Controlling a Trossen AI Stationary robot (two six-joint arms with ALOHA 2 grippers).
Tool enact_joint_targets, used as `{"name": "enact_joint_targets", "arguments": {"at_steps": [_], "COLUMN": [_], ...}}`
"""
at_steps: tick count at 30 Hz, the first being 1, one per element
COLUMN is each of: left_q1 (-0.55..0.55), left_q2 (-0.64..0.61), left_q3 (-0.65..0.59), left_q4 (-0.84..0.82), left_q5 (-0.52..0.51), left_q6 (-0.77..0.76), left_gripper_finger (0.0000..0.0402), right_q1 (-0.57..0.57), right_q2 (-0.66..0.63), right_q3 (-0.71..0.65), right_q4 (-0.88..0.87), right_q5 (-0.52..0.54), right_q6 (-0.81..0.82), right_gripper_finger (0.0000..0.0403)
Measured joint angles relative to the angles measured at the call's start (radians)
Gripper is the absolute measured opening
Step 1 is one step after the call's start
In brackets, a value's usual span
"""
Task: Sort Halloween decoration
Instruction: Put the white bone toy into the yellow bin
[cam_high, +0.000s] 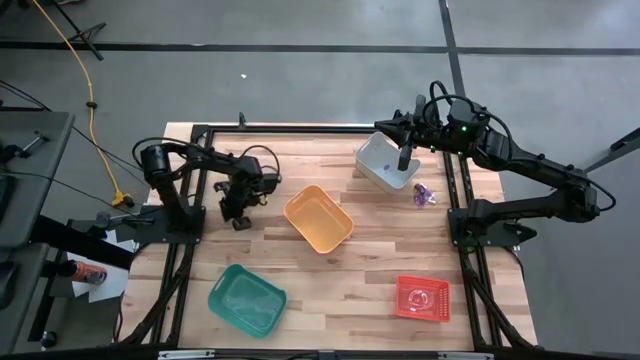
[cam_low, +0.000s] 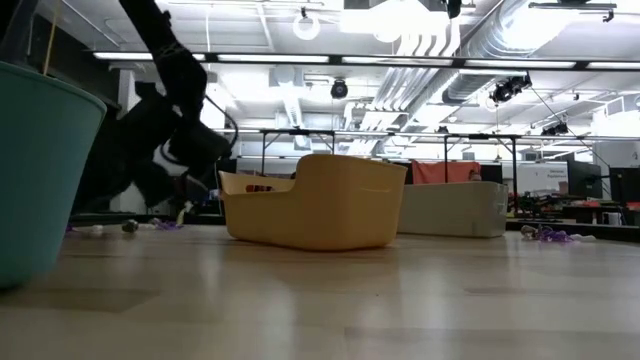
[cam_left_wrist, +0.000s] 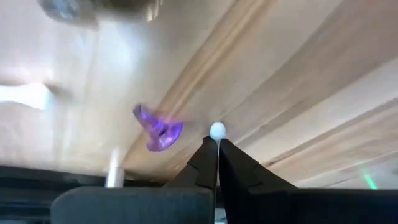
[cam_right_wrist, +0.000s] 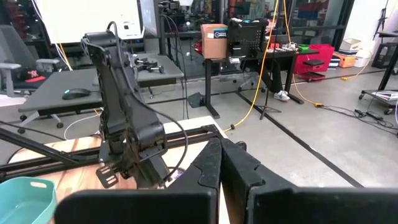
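Observation:
My left gripper (cam_left_wrist: 217, 144) is at the table's far left and is shut on a tiny whitish trinket (cam_left_wrist: 217, 130). A purple trinket (cam_left_wrist: 158, 127) lies on the wood right beside it. In the low view, more small trinkets (cam_low: 130, 227) lie on the table under the left gripper (cam_low: 183, 210). Another purple trinket (cam_high: 424, 195) lies on the table right of the grey bin (cam_high: 386, 162). My right gripper (cam_high: 404, 160) hangs shut and empty high above that bin. My left gripper pinches the small whitish trinket (cam_left_wrist: 217, 130) between the very tips of its two fingers. The fingers slant steeply down at it from above. In the low view the trinket seems just clear of the table.
An orange bin (cam_high: 318, 218) stands mid-table, a green bin (cam_high: 247, 298) at the near left and a red bin (cam_high: 422, 297) at the near right. Black frame rails (cam_high: 190, 180) run along the table's left, right and far edges.

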Motion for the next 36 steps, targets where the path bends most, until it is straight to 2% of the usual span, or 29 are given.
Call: {"name": "enact_joint_targets", "arguments": {"at_steps": [6, 14, 19, 24, 27, 32, 36], "left_q1": [0.0, -0.001, -0.032, -0.107, -0.15, -0.192, -0.224], "left_q2": [-0.086, -0.293, -0.388, -0.416, -0.416, -0.416, -0.416], "left_q3": [0.046, 0.051, 0.007, -0.055, -0.08, -0.122, -0.138], "left_q4": [-0.013, 0.022, 0.111, 0.144, 0.159, 0.275, 0.292], "left_q5": [0.009, 0.05, 0.045, -0.026, -0.072, -0.08, -0.114], "left_q6": [-0.008, -0.068, -0.217, -0.371, -0.432, -0.553, -0.636], "left_gripper_finger": [0.0001, 0.0001, 0.0001, 0.0006, 0.0029, 0.0085, 0.0127], "right_q1": [0.0, 0.0, 0.0, 0.0, 0.0, 0.0, 0.0], "right_q2": [0.0, 0.0, 0.0, 0.0, 0.0, 0.0, 0.0], "right_q3": [0.0, 0.0, 0.0, 0.0, 0.0, 0.0, 0.0], "right_q4": [0.0, 0.002, 0.002, 0.001, 0.001, 0.004, 0.003], "right_q5": [0.0, 0.0, 0.0, 0.0, 0.0, 0.0, 0.0], "right_q6": [-0.003, -0.02, -0.019, -0.011, -0.011, -0.015, 0.006], "right_gripper_finger": [0.0, 0.0, 0.0, 0.0, 0.0, 0.0, 0.0]}}
